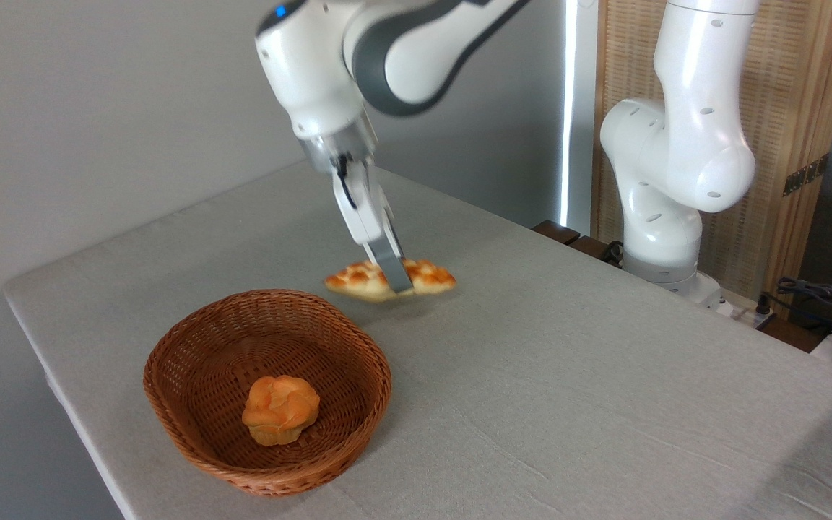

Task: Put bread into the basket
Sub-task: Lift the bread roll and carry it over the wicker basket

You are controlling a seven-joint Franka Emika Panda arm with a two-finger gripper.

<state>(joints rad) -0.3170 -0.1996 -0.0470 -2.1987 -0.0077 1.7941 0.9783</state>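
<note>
The bread [357, 279], a braided golden loaf with pointed ends, is just beyond the basket's far right rim, at or barely above the cloth. My gripper [396, 284] comes down from above and is shut on the loaf's middle; one grey finger [389, 261] crosses its near side and the other is hidden behind it. The basket [192, 347], oval brown wicker with low sides, stands at the front left of the table.
A small round orange bun [280, 409] lies inside the basket. The robot's white base [665, 188] stands at the table's far right edge, with cables [820, 296] beside it. Grey cloth covers the table [568, 375].
</note>
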